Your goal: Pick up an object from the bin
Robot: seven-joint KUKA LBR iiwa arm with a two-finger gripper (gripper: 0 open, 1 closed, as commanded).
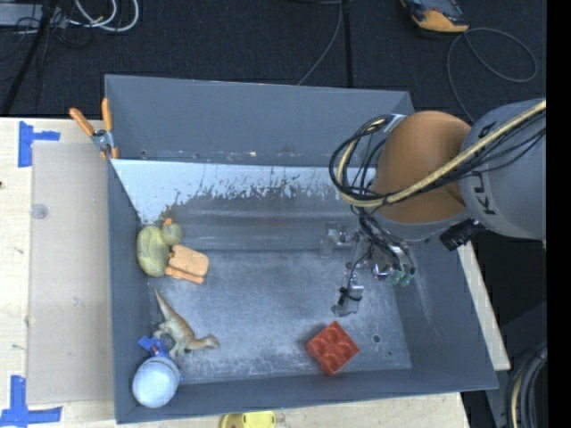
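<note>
Jaws hang low on right side of grey metal bin [268, 315], gap can't tell, nothing seen in them; nearest obj = red studded plastic brick [332, 347] near front wall, so I'd centre over it, align w/ flat sides, then descend.

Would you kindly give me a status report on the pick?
Gripper over bin's right side. Red studded block lies nearest, apart. Toy dinosaur far left, no obstacle.
</note>
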